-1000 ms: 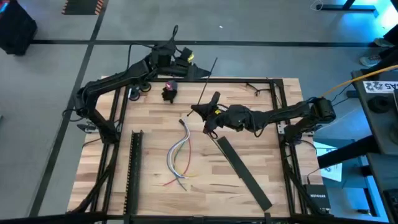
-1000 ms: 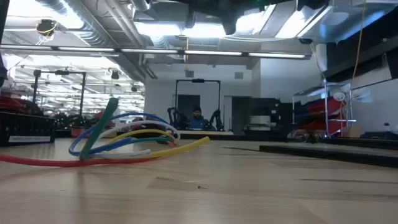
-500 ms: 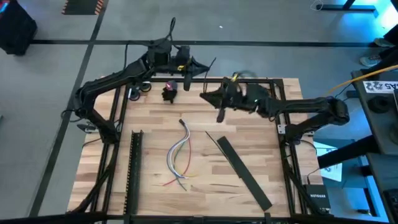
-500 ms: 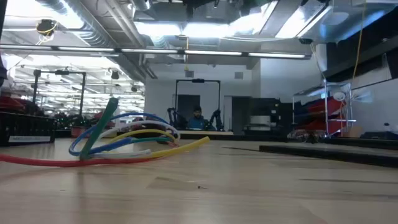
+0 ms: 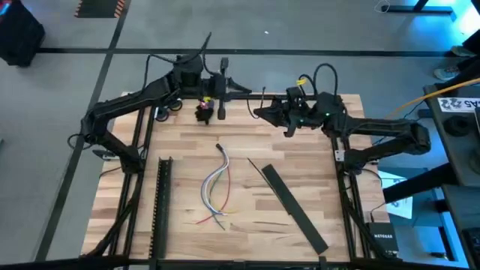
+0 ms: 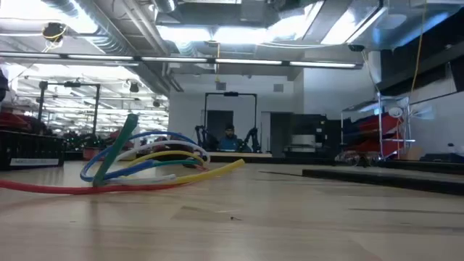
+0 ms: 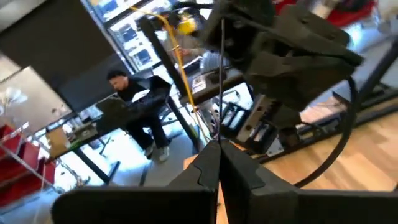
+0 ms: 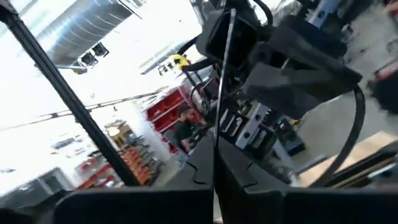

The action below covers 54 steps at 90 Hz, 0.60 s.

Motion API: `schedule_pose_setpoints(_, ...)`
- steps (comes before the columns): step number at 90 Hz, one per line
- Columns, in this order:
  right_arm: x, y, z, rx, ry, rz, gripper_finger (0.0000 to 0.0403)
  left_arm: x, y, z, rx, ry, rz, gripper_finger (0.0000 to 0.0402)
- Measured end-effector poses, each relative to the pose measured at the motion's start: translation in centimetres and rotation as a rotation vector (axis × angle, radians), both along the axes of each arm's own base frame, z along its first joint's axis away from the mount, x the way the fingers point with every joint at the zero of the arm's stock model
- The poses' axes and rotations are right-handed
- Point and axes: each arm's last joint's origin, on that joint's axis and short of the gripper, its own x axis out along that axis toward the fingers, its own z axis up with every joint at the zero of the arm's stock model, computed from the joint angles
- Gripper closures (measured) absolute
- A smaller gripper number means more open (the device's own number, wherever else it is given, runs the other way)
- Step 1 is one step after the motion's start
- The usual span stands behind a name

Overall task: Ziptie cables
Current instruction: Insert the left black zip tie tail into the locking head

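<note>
The cables (image 5: 216,187) lie loose in a curved bundle on the middle of the wooden table; in the low view the cables (image 6: 145,163) arch up off the top. Both grippers hang above the table's far edge, pointing at each other. My left gripper (image 5: 241,89) is shut on a thin dark zip tie (image 7: 221,81). My right gripper (image 5: 260,112) is also shut on a thin dark zip tie (image 8: 222,74). Whether they share one strip, I cannot tell. My left gripper (image 7: 219,149) pinches the thin strip (image 7: 220,138) between its two shut fingers. The strip stands straight out past the fingertips toward the other gripper, clear of the table. My right gripper (image 8: 215,152) pinches a thin strip (image 8: 216,140) the same way, between its shut fingers. That strip also runs straight out toward the left gripper, clear of the table.
A long flat black bar (image 5: 294,208) lies slantwise on the table's right half. A black perforated rail (image 5: 160,202) lies along the left side. A small dark and pink object (image 5: 204,109) sits by the far edge. People sit at desks in the room beyond.
My right gripper has risen from the table's middle and gone toward the far edge and the right, carrying the zip tie, and has turned to face the left gripper. My left gripper has turned but stayed at about the same place. The cables have stayed put.
</note>
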Motion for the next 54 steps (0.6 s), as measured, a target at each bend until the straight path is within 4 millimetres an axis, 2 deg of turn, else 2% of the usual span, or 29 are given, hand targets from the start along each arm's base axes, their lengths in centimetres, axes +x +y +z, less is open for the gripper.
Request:
schedule_pose_setpoints(15,0.13,0.75,-0.05,-0.002,0.003,0.040,0.0403,0.48,-0.90,-0.17,0.024,0.011,0.034,0.0401)
schedule_pose_setpoints(54,-0.02,0.81,0.09,0.019,0.001,0.089,0.0403,0.40,-0.88,-0.10,0.025,0.010,0.052,0.0401)
